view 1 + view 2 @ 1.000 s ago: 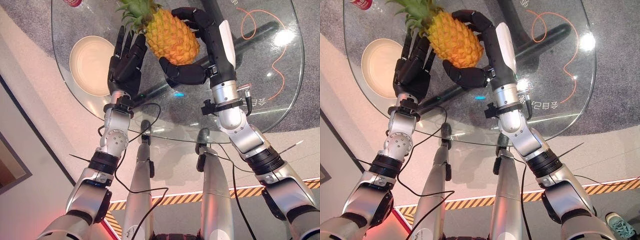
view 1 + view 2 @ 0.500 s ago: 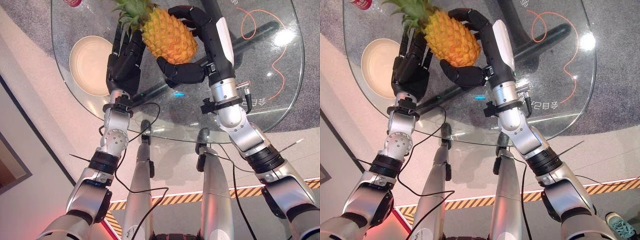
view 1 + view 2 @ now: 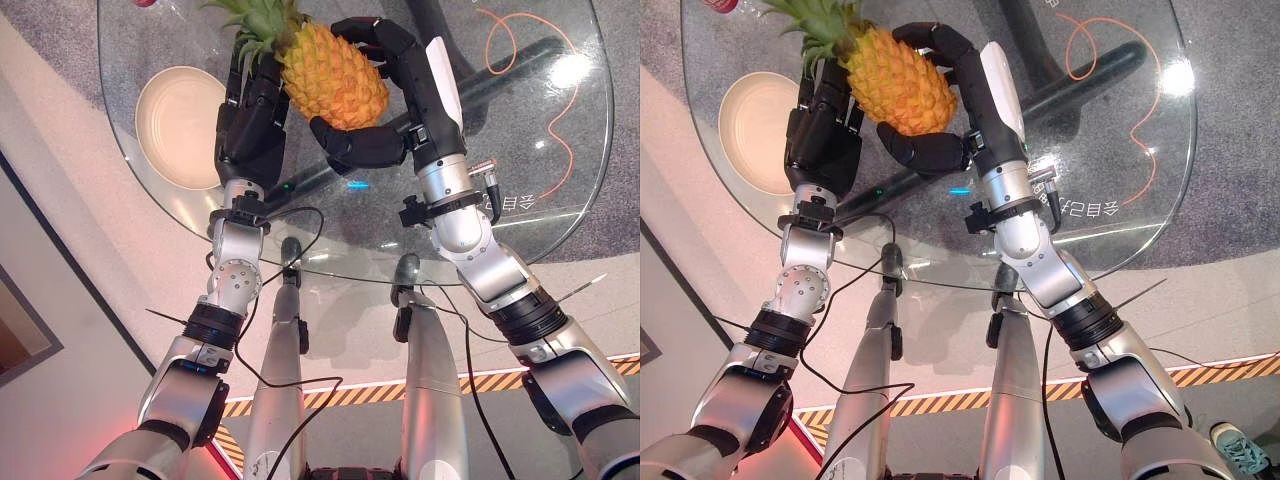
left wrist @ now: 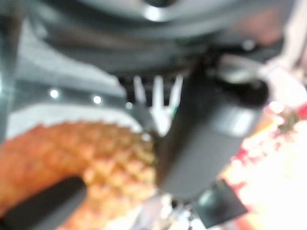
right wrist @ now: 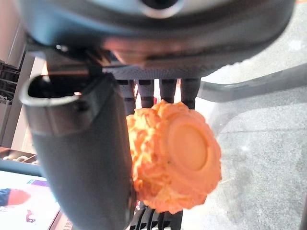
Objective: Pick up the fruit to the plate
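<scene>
1. No writing on the pineapple (image 3: 333, 75) or the plate (image 3: 178, 125) can be made out.
2. The pineapple is held above the glass table (image 3: 560, 150), between both hands and just right of the plate.
3. The right hand (image 3: 385, 90) curls fingers and thumb around the fruit's body; the left hand (image 3: 250, 120) lays straight fingers against its leafy side.
4. Its long axis runs diagonally, crown toward the far left, base toward the right hand.

left hand (image 3: 250, 120) between pineapple (image 3: 330, 75) and plate (image 3: 180, 125), glass bare rightward
</scene>
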{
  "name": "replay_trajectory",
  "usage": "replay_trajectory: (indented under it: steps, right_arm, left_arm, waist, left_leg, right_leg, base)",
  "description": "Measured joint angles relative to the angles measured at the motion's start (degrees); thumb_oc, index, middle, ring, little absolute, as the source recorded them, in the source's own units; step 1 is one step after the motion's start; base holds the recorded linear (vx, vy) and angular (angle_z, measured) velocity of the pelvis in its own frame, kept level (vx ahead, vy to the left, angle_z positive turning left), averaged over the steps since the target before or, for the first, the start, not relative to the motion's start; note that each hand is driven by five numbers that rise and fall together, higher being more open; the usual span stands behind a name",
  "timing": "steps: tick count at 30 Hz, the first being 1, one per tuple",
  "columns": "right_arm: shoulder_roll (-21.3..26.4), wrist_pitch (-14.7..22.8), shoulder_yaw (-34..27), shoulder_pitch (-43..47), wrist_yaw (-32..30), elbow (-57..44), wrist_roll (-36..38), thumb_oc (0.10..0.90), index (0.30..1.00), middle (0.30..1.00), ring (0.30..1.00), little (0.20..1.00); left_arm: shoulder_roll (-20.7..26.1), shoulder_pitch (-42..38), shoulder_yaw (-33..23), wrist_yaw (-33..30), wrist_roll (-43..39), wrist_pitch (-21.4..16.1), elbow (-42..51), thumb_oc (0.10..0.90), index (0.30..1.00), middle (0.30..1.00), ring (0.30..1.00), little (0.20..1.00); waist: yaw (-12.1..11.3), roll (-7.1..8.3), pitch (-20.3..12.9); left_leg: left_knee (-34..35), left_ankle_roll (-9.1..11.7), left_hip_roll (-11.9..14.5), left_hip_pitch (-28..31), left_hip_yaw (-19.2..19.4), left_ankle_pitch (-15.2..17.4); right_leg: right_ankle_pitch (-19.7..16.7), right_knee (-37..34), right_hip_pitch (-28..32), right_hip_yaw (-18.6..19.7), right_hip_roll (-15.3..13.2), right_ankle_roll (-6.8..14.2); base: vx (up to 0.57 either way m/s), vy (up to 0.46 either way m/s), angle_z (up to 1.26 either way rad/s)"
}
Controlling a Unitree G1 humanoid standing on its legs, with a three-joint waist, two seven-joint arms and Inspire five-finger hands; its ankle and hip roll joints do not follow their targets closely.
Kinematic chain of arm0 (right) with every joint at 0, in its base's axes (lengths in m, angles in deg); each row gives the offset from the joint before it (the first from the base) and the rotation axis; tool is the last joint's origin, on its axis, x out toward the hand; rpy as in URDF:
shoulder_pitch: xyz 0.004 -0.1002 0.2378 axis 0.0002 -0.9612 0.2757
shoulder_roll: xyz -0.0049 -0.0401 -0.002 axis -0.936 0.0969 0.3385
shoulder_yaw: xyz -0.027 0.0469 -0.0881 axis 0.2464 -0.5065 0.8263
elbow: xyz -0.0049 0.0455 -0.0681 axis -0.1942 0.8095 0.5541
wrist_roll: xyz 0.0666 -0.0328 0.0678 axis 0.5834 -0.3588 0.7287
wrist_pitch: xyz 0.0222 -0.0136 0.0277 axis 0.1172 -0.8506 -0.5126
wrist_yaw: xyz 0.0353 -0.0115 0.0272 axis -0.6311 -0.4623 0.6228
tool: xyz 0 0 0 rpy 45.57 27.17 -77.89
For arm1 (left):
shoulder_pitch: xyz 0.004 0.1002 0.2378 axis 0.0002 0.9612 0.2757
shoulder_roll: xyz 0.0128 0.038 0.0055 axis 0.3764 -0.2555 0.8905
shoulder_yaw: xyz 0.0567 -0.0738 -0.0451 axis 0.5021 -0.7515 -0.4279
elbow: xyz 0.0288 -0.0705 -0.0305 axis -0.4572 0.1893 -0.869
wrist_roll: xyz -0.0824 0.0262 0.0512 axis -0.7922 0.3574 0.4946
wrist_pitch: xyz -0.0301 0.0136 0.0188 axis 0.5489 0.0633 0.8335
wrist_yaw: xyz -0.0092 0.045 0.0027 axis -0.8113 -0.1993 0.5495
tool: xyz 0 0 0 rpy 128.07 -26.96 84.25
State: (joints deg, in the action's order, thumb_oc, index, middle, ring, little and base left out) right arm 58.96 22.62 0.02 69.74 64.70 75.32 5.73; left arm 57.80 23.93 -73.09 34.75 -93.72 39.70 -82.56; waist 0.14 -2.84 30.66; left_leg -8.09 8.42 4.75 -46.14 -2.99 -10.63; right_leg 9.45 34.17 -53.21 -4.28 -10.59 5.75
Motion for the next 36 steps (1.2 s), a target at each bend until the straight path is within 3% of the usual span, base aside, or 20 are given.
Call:
replay_trajectory:
  steps: [18, 36]
  right_arm:
    - [0.2, -3.1, 0.4, 1.9, 3.7, 0.0, 1.8, 0.1, 0.3, 0.3, 0.3, 0.2]
    - [0.1, -3.2, 0.7, 1.8, 3.3, 0.0, 3.8, 0.1, 0.3, 0.3, 0.3, 0.2]
  left_arm:
    - [0.0, 1.0, 0.0, 0.0, -0.3, -0.4, 0.0, 0.8, 0.9, 0.9, 0.9, 0.9]
    - [0.0, 1.0, 0.1, 0.1, -0.3, -0.4, 0.0, 0.8, 0.9, 0.9, 0.9, 0.9]
  waist:
    - [0.0, 0.0, 0.0]
    - [0.0, 0.0, 0.0]
  left_leg:
    - [0.0, 0.0, 0.0, 0.0, -0.1, -0.1]
    - [0.0, 0.0, 0.0, 0.0, -0.1, -0.1]
  right_leg:
    - [0.0, 0.2, -0.1, 0.0, 0.0, 0.0]
    - [0.0, 0.2, -0.1, 0.0, 0.0, 0.0]
  base:
    - [0.0, 0.0, 0.0]
    - [0.0, 0.0, 0.0]
